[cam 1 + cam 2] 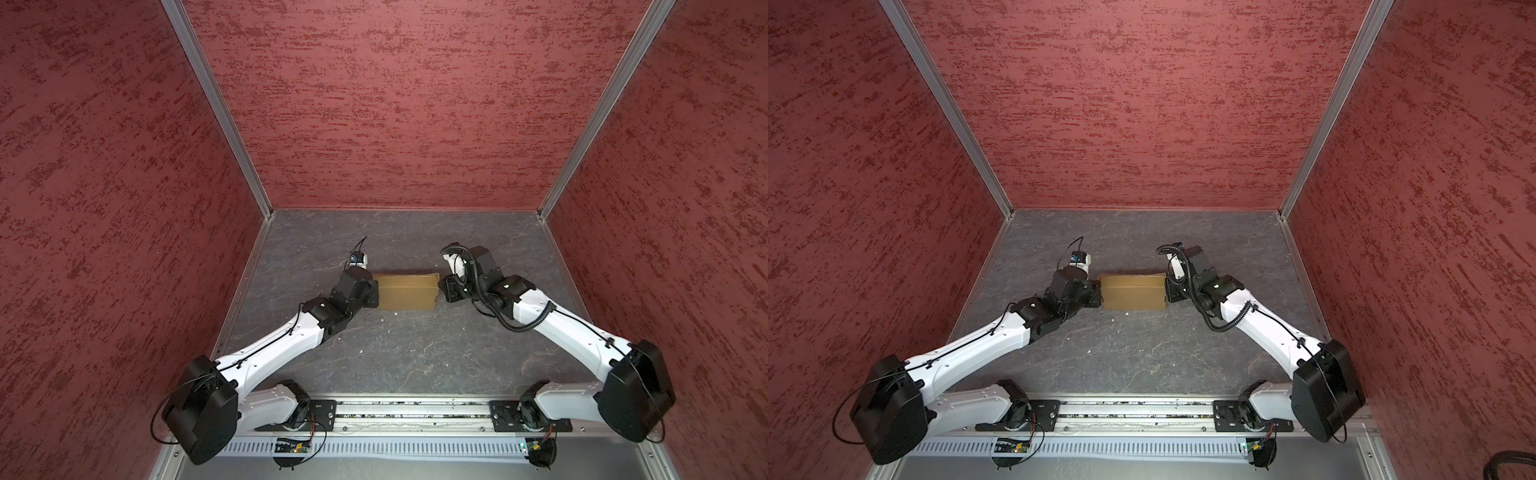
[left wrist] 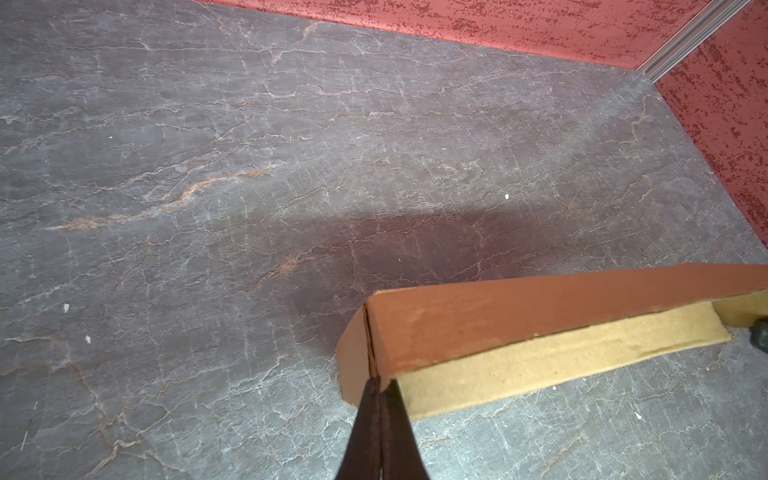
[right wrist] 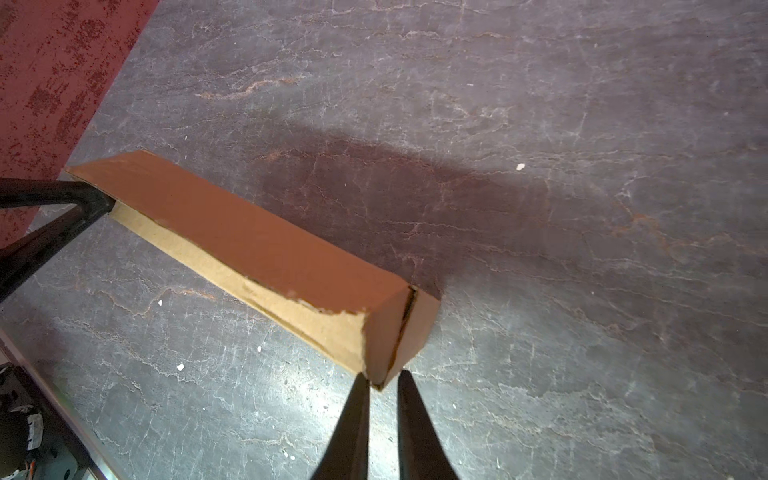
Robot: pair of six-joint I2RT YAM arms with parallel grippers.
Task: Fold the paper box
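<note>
The paper box (image 1: 405, 293) (image 1: 1133, 293) is tan cardboard, long and shallow, held up above mid-table between both arms. My left gripper (image 2: 377, 384) (image 1: 376, 293) is shut, its tips pressed against the seam at the box's left end corner (image 2: 498, 328). My right gripper (image 3: 382, 378) (image 1: 1167, 291) stands at the box's right end, its jaws nearly together and pinching the lower corner of the end wall (image 3: 249, 245). In the right wrist view the box's top edge is torn near that corner, and the left gripper's fingers (image 3: 83, 203) show at the far end.
The grey stone-patterned table (image 1: 415, 353) is enclosed by red textured walls (image 1: 395, 124) at the back and both sides. An aluminium rail (image 1: 415, 411) carrying both arm bases runs along the front edge. Small white crumbs (image 3: 519, 167) lie scattered on the surface.
</note>
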